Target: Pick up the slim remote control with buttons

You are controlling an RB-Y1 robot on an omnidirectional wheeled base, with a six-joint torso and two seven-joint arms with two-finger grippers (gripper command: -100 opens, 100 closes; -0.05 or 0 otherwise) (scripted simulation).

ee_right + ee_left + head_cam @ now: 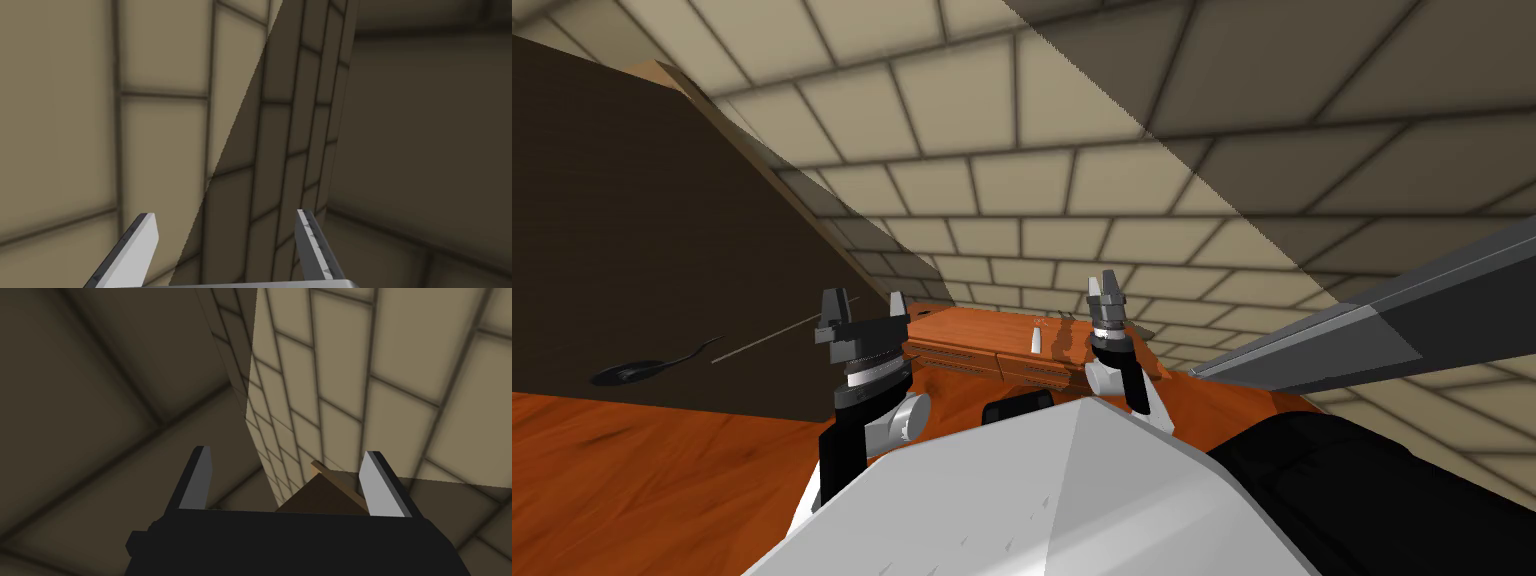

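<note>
Approaching is the step in hand. The left gripper [864,312] and the right gripper [1105,288] are both raised with jaws released, fingers well apart and nothing between them. The slim white remote [1035,337] lies on the top of the wooden table [962,328], beyond both sets of jaws and between them, nearer the right. The robot should probably close on the table, tip the right gripper downward, set its jaws across the remote's narrow width, and descend squarely before clamping.

Slim white remote [1035,337] on a wooden cabinet [962,328].
It lies flat on the top, long axis pointing away; its buttons are too small to tell.
</note>
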